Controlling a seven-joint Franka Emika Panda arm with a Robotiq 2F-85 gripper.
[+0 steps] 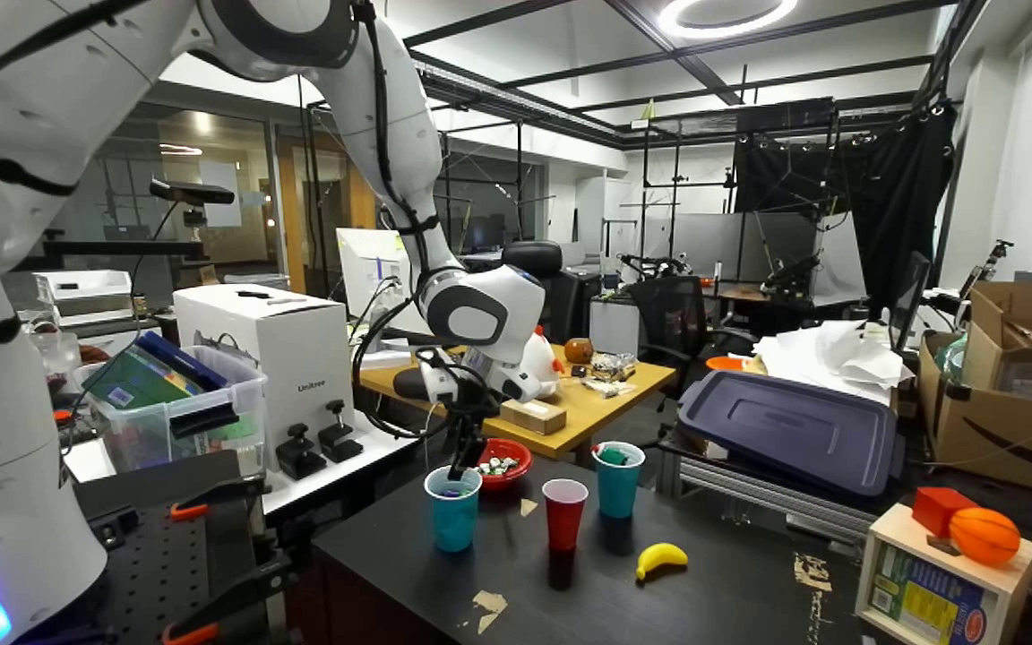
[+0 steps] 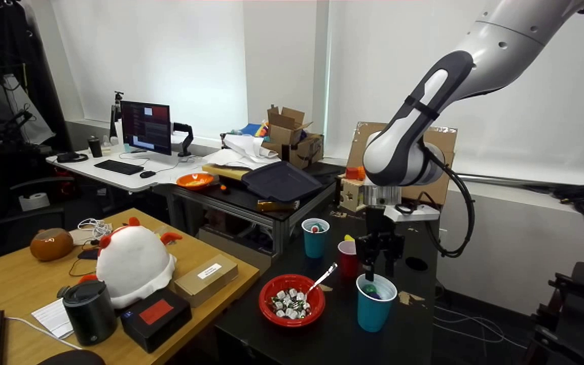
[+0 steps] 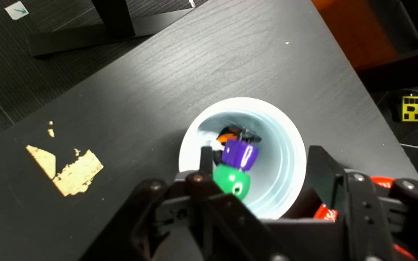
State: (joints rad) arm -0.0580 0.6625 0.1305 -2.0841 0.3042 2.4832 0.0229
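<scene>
Hovering over a teal cup (image 2: pixel 372 314), your fingers (image 3: pixel 323 174) are spread apart, released. Inside lie a purple object (image 3: pixel 240 155) and a green object (image 3: pixel 230 181); a red bowl (image 2: pixel 266 304) stands nearby.

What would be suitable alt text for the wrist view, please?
A white-rimmed cup, seen from above, holds a purple item and a green item, among others; black fingers are spread apart, one overlapping the cup, the other just outside its rim. The cup stands on a dark tabletop with tan patches.
</scene>
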